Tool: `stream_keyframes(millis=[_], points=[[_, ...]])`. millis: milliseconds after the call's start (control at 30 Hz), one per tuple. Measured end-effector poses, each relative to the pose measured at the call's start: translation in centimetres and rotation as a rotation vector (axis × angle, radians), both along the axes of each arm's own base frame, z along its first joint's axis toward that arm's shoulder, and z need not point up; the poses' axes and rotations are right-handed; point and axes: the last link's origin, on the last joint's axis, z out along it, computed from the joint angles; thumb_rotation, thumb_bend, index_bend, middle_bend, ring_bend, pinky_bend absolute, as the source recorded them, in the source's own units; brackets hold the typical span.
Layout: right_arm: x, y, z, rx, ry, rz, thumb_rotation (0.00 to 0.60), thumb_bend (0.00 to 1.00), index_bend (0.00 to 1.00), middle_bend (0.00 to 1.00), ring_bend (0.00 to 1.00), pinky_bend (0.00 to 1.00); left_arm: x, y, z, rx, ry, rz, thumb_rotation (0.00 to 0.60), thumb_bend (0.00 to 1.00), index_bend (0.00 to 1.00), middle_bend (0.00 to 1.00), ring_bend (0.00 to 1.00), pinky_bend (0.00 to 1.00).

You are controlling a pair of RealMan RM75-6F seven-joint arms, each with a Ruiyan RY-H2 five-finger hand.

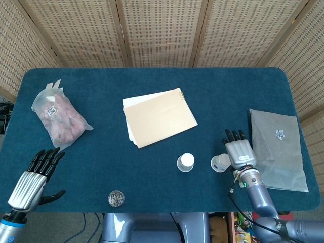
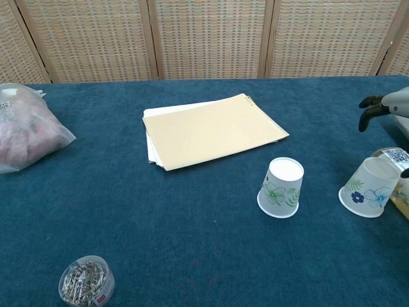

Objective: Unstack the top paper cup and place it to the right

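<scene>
Two cups now apart, the second set down at the right

Two paper cups are seen upside down on the blue table [image 1: 152, 81]. One cup [image 2: 280, 188] stands near the middle front. The lifted cup [image 2: 370, 187] has been brought well to the right of it and stands upright, its rim low on the cloth, with a packet [image 2: 397, 176] just beside it.

The placing step is judged to be nearly done. The next move calls for the cup to be left flat and steady and the hand to be drawn clear without knocking it over.

The right hand [image 1: 240, 151] is held above and just right of the second cup, back of the hand up, fingers [image 1: 233, 135] stretched forward and apart. In the chest view only dark fingertips [image 2: 370, 106] show at the frame edge, above the cup. Whether the thumb touches the cup cannot be told.

The left hand [image 1: 35, 177] hangs at the front left edge, fingers spread, nothing held.
</scene>
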Motion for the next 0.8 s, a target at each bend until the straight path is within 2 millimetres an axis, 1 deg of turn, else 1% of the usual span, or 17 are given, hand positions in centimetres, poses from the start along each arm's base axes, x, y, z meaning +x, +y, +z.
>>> stream_keyframes(millis=[233, 333, 433, 467, 533, 600, 800], points=[[0.5, 1.1, 1.7, -0.066, -0.059, 0.072, 0.6, 0.2, 0.17, 0.0, 0.0, 0.0, -0.2, 0.1, 0.0, 0.005, 0.0, 0.006, 0.6, 0.15, 0.0, 0.0, 0.0, 0.0], [0.5, 2.1, 2.7, -0.1, -0.105, 0.125, 0.6, 0.2, 0.17, 0.0, 0.0, 0.0, -0.4, 0.1, 0.0, 0.0, 0.004, 0.021, 0.6, 0.15, 0.0, 0.0, 0.0, 0.0], [0.3, 3.7, 3.5, -0.13, -0.166, 0.178, 0.6, 0.2, 0.15, 0.0, 0.0, 0.0, -0.5, 0.2, -0.1, -0.01, 0.003, 0.036, 0.6, 0.15, 0.0, 0.0, 0.0, 0.0], [0.1, 4.4, 3.7, -0.142, -0.195, 0.198, 0.6, 0.2, 0.13, 0.0, 0.0, 0.0, -0.6, 0.2, -0.1, -0.011, 0.003, 0.038, 0.6, 0.15, 0.0, 0.0, 0.0, 0.0], [-0.3, 5.5, 4.1, -0.16, -0.238, 0.224, 0.6, 0.2, 0.06, 0.0, 0.0, 0.0, -0.6, 0.3, -0.1, -0.01, 0.005, 0.04, 0.6, 0.15, 0.0, 0.0, 0.0, 0.0], [-1.1, 6.9, 4.4, -0.18, -0.278, 0.246, 0.6, 0.2, 0.01, 0.0, 0.0, 0.0, -0.6, 0.2, -0.1, -0.007, 0.008, 0.042, 0.6, 0.15, 0.0, 0.0, 0.0, 0.0], [-4.0, 10.9, 4.2, -0.184, -0.3, 0.278, 0.6, 0.2, 0.0, 0.0, 0.0, 0.0, -0.7, 0.2, -0.2, -0.005, 0.011, 0.047, 0.6, 0.15, 0.0, 0.0, 0.0, 0.0]])
